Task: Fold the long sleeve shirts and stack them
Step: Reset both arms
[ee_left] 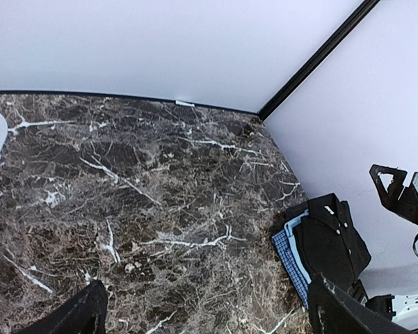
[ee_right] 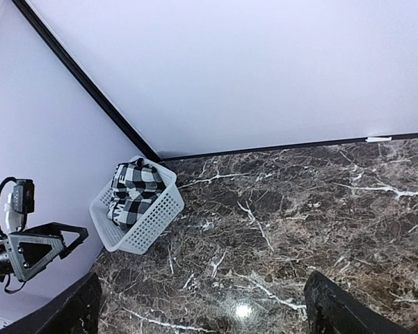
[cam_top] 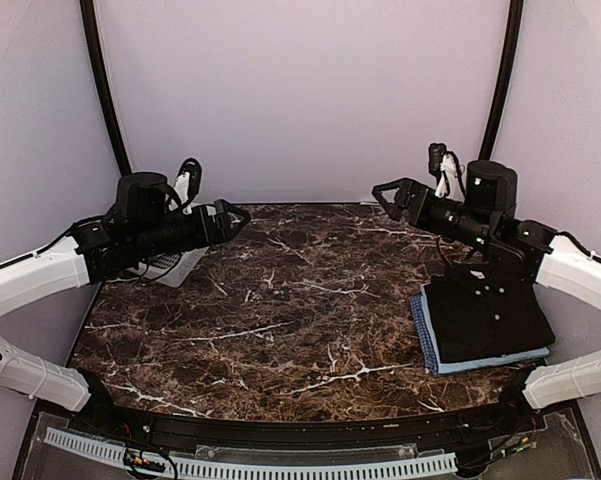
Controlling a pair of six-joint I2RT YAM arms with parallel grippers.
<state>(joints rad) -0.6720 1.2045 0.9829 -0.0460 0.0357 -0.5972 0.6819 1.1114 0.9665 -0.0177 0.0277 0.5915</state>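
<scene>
Lying folded into a neat rectangle near the right edge of the table, the black shirt sits on top of the stack. Its cloth is soft and matte. The left wrist view shows the collar turned toward the back wall, with a small white label and a row of pale buttons down the front. Directly beneath it the light blue shirt peeks out as a thin band along the near and left sides. A blue-checked cloth shows at the stack's left edge, beside the blue one. The right gripper hangs in the air behind the stack, apart from it, its triangular fingers spread wide and holding nothing. The left gripper hovers over the far left of the table, its jaws likewise parted and empty. The table is glossy dark brown marble threaded with white veins. In its far left corner a white plastic lattice basket leans tilted, holding black-and-white checked fabric. Plain pale lilac walls close in the space, with curved black struts running up the corners.
</scene>
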